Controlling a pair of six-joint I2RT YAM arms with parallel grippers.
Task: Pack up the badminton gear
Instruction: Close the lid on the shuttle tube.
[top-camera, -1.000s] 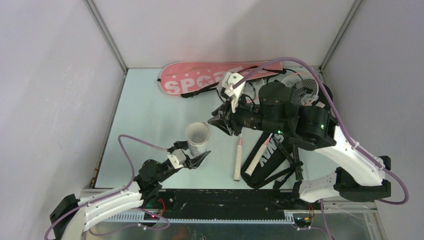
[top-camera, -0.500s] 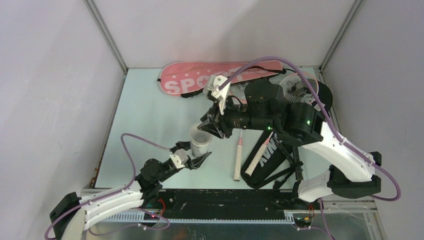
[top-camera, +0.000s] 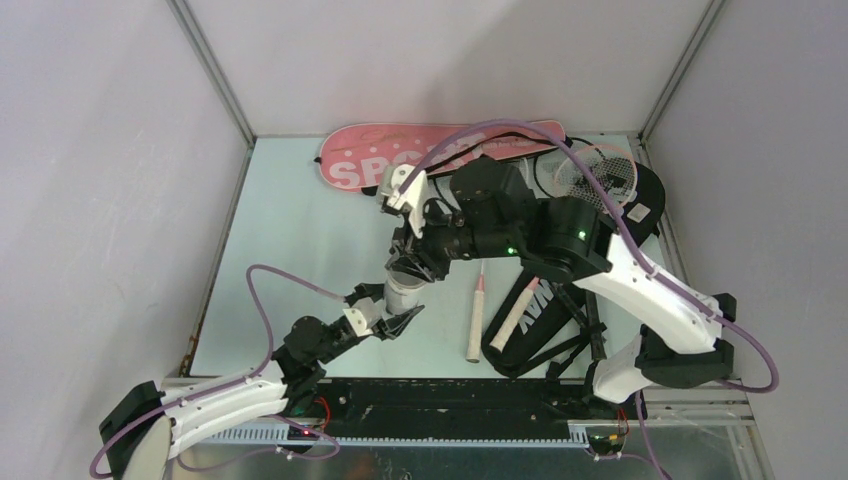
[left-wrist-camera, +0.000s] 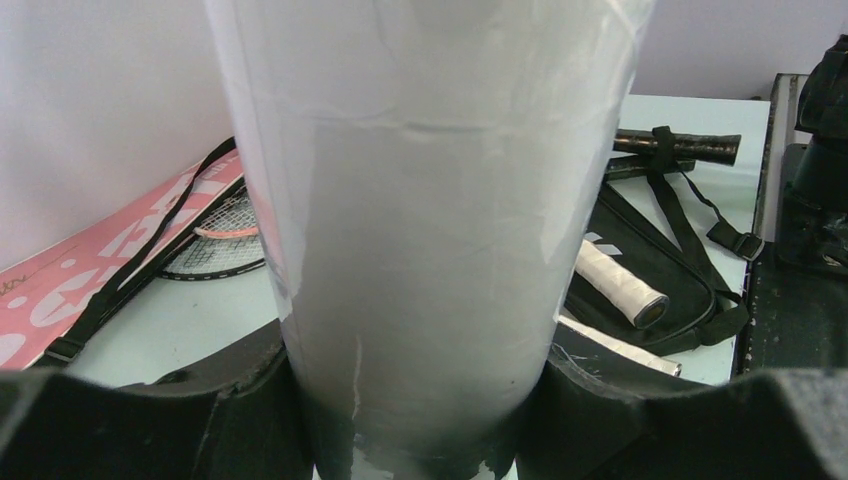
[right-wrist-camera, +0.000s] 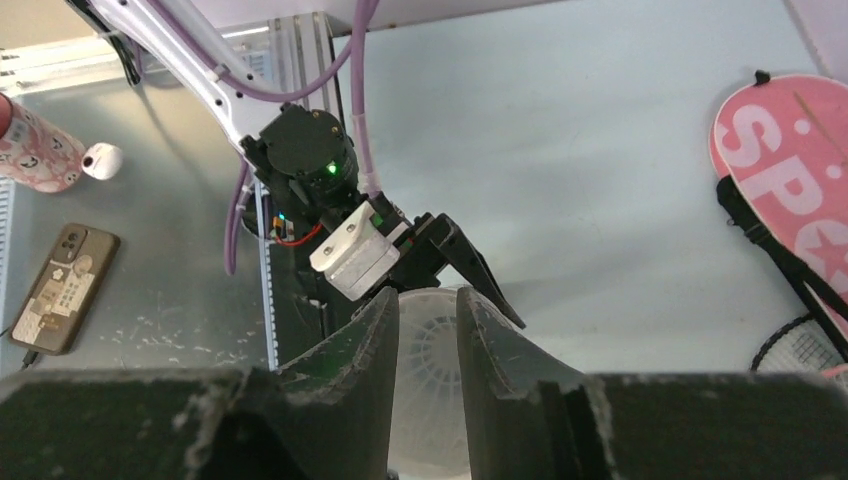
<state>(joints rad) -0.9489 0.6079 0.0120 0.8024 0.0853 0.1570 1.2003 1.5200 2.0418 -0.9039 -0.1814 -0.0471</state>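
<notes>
As the top camera looks down, the left gripper (top-camera: 385, 308) has its jaws spread wide around the foot of the translucent white tube (top-camera: 403, 290), which is held upright above the middle of the table (top-camera: 300, 230). Directly over the tube's mouth hangs the right gripper (top-camera: 408, 266). Behind them the pink "SPORT" bag (top-camera: 380, 165) lies along the back edge. 2 racket handles (top-camera: 472, 330) lie just right of the tube, 1 of them resting on the black bag (top-camera: 545, 320).

Over to the left wrist — the tube fills the view, pinned at its base between both fingers (left-wrist-camera: 200, 420). The pink bag is on the left, the black bag on the right.

Right wrist now: 2 fingers (right-wrist-camera: 365, 350) narrowed to a slim gap, empty and just above the tube's open rim — the left gripper shows beyond it. A phone (right-wrist-camera: 60, 285) lies on the metal surface beside the arm bases.
</notes>
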